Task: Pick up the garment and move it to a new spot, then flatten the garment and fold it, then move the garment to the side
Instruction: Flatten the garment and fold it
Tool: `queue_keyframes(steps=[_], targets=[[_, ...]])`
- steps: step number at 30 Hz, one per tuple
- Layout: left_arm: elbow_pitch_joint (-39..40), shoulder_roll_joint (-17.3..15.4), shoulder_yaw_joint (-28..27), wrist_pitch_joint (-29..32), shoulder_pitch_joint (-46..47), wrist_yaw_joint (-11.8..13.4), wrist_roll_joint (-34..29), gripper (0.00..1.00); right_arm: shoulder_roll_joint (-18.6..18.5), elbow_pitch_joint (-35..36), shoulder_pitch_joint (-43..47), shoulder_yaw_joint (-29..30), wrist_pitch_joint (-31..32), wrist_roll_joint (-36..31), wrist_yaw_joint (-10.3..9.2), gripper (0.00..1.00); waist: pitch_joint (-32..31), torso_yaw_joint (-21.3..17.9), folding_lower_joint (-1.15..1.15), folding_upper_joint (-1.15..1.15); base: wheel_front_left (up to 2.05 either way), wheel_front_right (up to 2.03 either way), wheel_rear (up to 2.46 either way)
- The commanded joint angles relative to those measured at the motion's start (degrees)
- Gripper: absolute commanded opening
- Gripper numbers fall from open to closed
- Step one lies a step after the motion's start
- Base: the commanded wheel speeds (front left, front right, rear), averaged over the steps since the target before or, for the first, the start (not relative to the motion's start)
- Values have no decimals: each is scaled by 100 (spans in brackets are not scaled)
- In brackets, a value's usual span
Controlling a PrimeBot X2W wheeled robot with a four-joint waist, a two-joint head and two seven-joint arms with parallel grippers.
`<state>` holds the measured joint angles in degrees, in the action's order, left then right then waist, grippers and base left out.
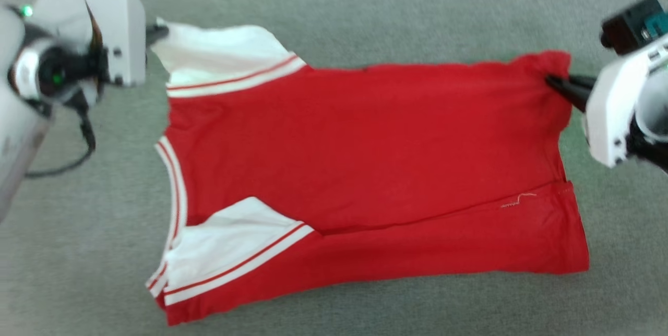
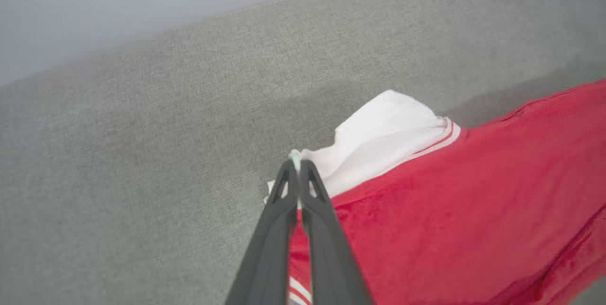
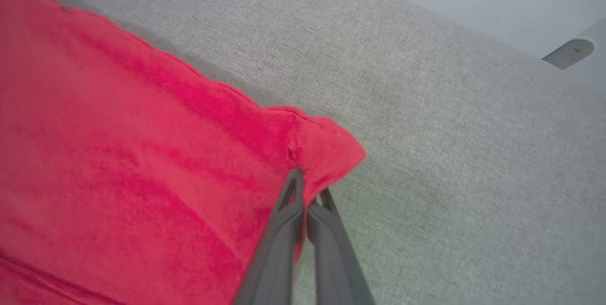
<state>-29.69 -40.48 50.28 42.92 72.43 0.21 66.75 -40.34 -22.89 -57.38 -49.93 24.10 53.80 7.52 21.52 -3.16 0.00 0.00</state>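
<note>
Mid-fold, seemingly. Holding garment (image 1: 365, 158), spread on grey surface (image 1: 365, 7), by far corners: left gripper (image 2: 298, 165) pinching sleeve (image 2: 378, 139), right gripper (image 3: 310, 191) pinching hem (image 3: 331, 153). Next: lift both evenly, carry toward near edge.
</note>
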Motion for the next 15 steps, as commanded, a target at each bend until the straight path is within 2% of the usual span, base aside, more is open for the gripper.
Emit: queue_keyframes(steps=[1,10,12,15], targets=[[296,-150,-6,28,-215,135,32,0,-143,81,173,6,-52,80,-7,0,-351,289,0,0,0,0,0],[3033,-1272,-45,-27,-1866,1463,424,0,-746,698,1139,48,-172,311,-7,0,-616,439,0,0,0,0,0],[3374,-1465,-15,-99,-2230,1661,511,0,-812,773,1383,54,-147,360,-7,0,-647,456,0,0,0,0,0],[3678,-1513,34,-255,-2715,1801,707,0,-853,826,1691,73,-113,385,-7,0,-670,474,0,0,0,0,0]])
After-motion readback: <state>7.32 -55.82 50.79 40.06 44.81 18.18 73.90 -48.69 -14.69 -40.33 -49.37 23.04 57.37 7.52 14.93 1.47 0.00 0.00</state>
